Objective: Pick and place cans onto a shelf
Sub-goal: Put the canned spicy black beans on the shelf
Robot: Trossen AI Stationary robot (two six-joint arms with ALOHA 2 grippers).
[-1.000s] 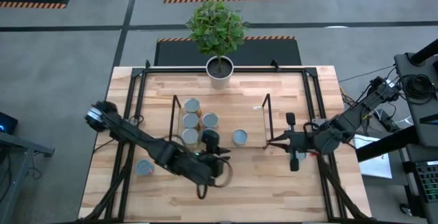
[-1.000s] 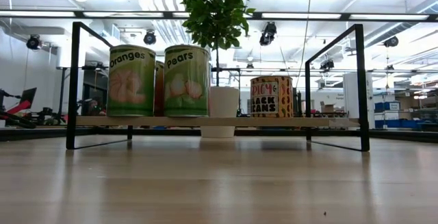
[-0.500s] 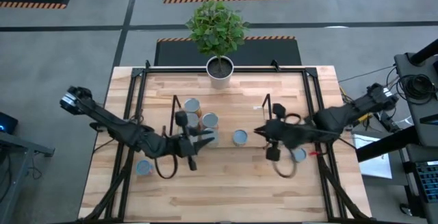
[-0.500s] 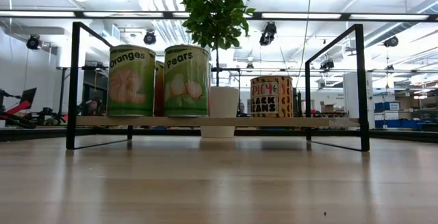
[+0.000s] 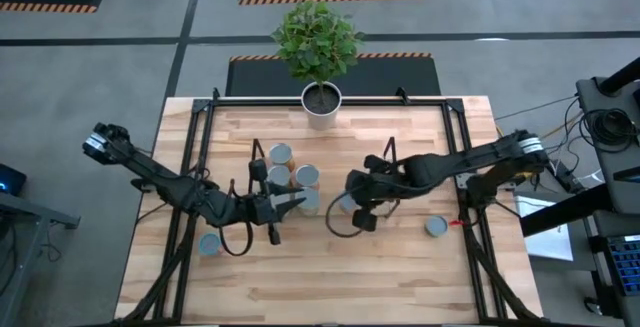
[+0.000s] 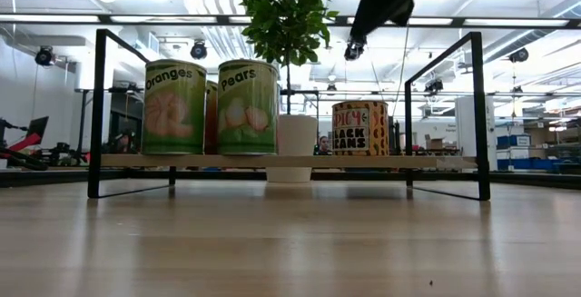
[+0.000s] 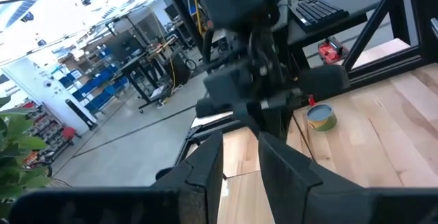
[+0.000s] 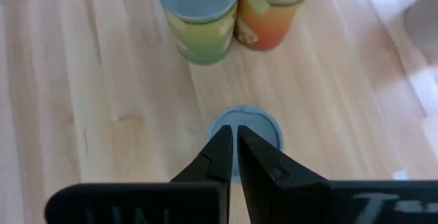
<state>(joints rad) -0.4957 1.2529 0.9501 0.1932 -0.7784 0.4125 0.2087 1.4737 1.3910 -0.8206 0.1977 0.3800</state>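
Observation:
The shelf (image 5: 340, 167) stands mid-table, its wood board (image 6: 272, 161) between black wire end frames. Several cans stand on it: an Oranges can (image 6: 174, 106), a Pears can (image 6: 247, 106) and a black beans can (image 6: 360, 128). One can (image 5: 209, 245) stands on the table at the left, another (image 5: 435, 227) at the right. My right gripper (image 5: 352, 199) hangs shut, well above the black beans can's round top (image 8: 245, 125), pointing down. My left gripper (image 5: 292, 201) is slightly open and empty, level beside the shelf's left group of cans.
A white plant pot (image 5: 321, 99) with a green plant stands at the table's far edge, behind the shelf. A black frame (image 5: 200, 157) borders the table. Bare wood (image 5: 330, 267) lies in front of the shelf. My right arm (image 7: 253, 59) shows close in the left wrist view.
My right gripper has gone toward the table's left edge, from beyond the shelf's right end frame to above the black beans can, and has come into the low view from above. My left gripper has drawn back from the near middle toward the left and turned level.

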